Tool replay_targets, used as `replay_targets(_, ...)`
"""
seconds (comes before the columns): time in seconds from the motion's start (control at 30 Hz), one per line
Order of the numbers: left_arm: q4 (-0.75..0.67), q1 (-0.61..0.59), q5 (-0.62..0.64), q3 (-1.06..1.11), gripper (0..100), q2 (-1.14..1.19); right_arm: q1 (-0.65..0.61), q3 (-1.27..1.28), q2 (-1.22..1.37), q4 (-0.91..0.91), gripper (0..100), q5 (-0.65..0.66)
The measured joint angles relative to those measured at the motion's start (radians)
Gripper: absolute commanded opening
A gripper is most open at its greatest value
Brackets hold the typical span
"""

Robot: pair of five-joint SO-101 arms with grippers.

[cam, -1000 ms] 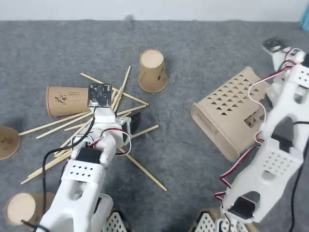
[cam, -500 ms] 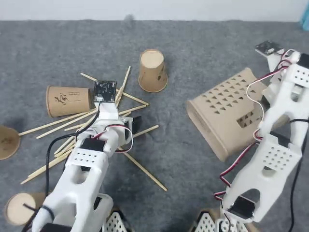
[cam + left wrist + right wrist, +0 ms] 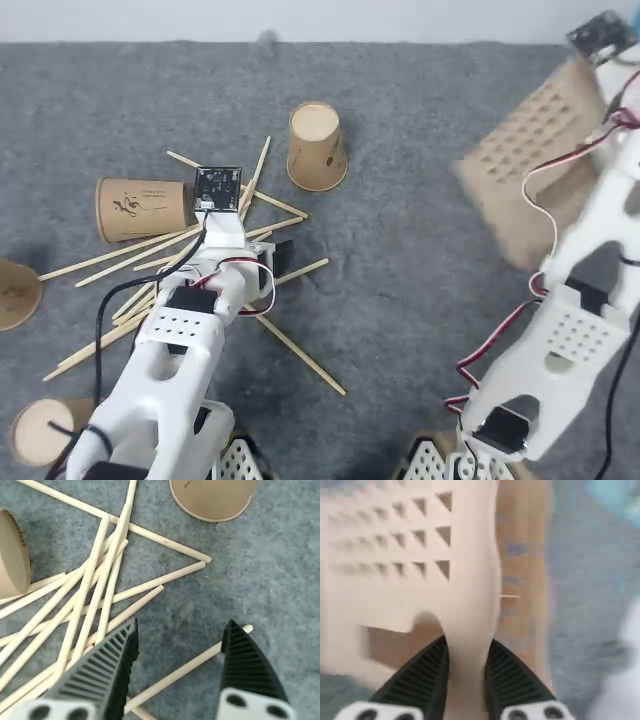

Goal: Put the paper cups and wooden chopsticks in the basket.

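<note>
Right tool [image 3: 467, 665] clamped on basket [image 3: 395, 580] wall, left tool [image 3: 180, 650] spread wide just above chopsticks [image 3: 100, 580], cups [image 3: 212, 500] nearby

the high view looks straight down on the grey table [image 3: 420, 150]. the left wrist view faces down, close over the chopsticks [image 3: 100, 580], which the high view shares. the right wrist view sits tight against the basket [image 3: 395, 580].
</note>
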Motion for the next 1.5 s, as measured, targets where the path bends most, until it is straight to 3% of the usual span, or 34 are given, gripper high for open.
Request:
replay_targets(0.17, 0.000, 0.002, 0.000, 0.000, 26, 0.000, -0.003, -0.147, -0.068, 0.014, 0.7, 0.034)
replay_targets(0.33, 0.000, 0.002, 0.000, 0.000, 26, 0.000, -0.026, -0.120, -0.120, 0.015, 0.7, 0.035)
replay_targets(0.57, 0.000, 0.002, 0.000, 0.000, 26, 0.000, -0.046, 0.164, -0.229, 0.015, 0.8, 0.035)
replay_targets(0.93, 0.000, 0.002, 0.000, 0.000, 26, 0.000, -0.230, 0.667, -0.466, 0.015, 1.2, 0.038)
replay_targets(1.17, 0.000, 0.002, 0.000, 0.000, 26, 0.000, -0.275, 0.928, -0.644, 0.015, 21.0, 0.038)
replay_targets(1.5, 0.000, 0.002, 0.000, 0.000, 26, 0.000, -0.399, 1.221, -1.089, 0.015, 22.3, 0.081)
